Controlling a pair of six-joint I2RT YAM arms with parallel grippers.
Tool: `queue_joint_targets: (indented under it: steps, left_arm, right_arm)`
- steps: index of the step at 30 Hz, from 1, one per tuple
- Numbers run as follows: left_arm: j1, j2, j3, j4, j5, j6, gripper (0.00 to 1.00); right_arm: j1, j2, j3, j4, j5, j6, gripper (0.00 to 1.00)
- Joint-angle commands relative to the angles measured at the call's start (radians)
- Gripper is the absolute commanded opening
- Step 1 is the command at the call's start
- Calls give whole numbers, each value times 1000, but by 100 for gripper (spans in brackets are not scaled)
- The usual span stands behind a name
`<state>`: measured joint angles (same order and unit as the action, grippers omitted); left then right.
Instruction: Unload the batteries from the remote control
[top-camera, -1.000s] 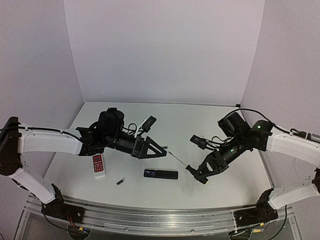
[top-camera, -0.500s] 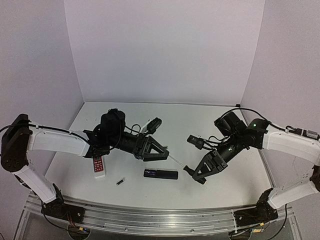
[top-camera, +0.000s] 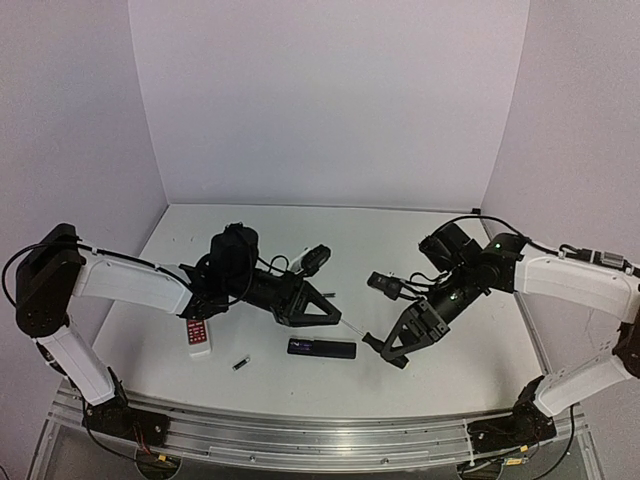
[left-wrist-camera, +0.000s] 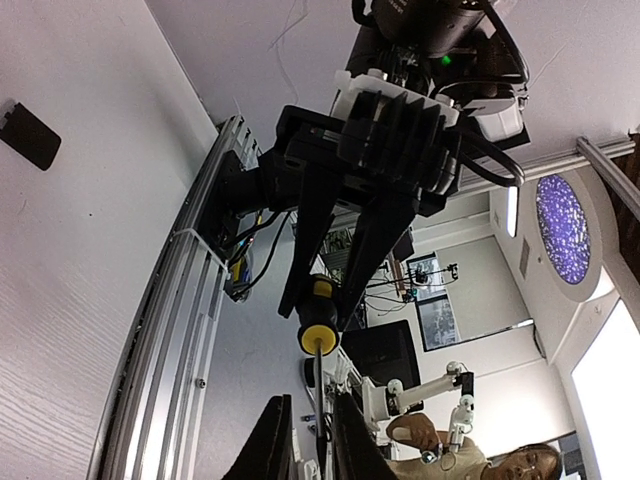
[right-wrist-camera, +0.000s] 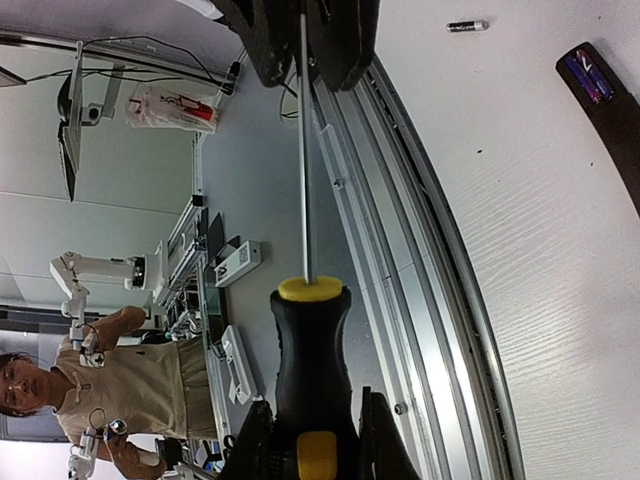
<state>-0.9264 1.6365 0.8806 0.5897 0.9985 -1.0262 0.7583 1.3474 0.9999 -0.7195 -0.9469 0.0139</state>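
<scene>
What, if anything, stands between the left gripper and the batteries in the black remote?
Only the screwdriver: its shaft runs between the fingers of the left gripper, handle clamped in the right gripper. The black remote lies close by, batteries exposed, nothing covering them.

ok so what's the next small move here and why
Probably close the left tool fully on the screwdriver shaft: its fingers flank the shaft near the tip, but a firm pinch isn't clear, while the right tool grips the handle. Letting go should wait for that.
</scene>
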Motion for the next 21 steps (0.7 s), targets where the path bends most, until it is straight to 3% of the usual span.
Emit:
queue_joint_targets:
  steps: [1, 4, 9, 10, 14, 15, 17, 21]
  left_arm:
    - [-4, 15, 37, 108, 48, -36, 11]
    - [-5, 19, 30, 128, 59, -50, 1]
    - [-5, 6, -12, 193, 45, -69, 0]
    - [-5, 0, -20, 197, 31, -70, 0]
    - [-4, -36, -65, 188, -35, -66, 0]
    - [-4, -46, -80, 189, -57, -66, 0]
    - [1, -73, -117, 199, -100, -63, 0]
    - [14, -146, -205, 227, -249, -59, 0]
  right_arm:
    - [7, 16, 53, -31, -41, -48, 0]
    - [7, 25, 60, -40, -42, -53, 0]
    - [7, 30, 73, -43, -7, -45, 1]
    - [7, 29, 78, -42, 11, -40, 5]
    - [7, -1, 101, -24, 162, -6, 63]
    - [7, -11, 109, 0, 229, 39, 73]
    - [7, -53, 106, 76, 345, 155, 81]
    - [7, -182, -40, 378, 520, 456, 84]
